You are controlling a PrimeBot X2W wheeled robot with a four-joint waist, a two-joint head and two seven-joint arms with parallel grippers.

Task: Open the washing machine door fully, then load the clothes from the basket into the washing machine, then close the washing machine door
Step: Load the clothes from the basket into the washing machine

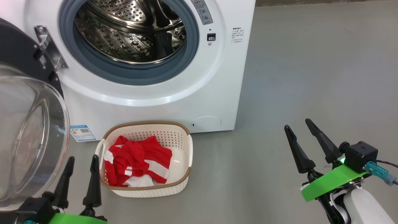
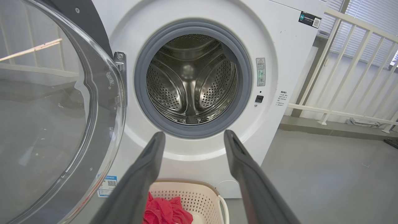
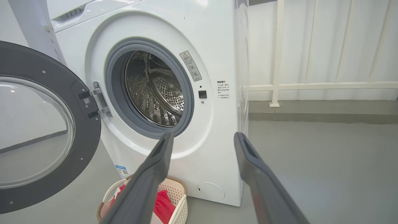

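The washing machine door [image 1: 28,133] is swung open at left. The clothes [image 1: 136,161] are seen inside the basket [image 1: 155,191], lower centre, before the washing machine [image 1: 217,93]. The left gripper [image 1: 83,158] and right gripper [image 1: 297,123] are spread wide, empty.

Head view: washing machine door [image 1: 29,130] cut off at left edge, washing machine [image 1: 155,104] top cropped. Label [image 1: 238,35] txt too small to read. Right wrist: basket [image 3: 182,207], clothes [image 3: 164,207] partly behind left claw.
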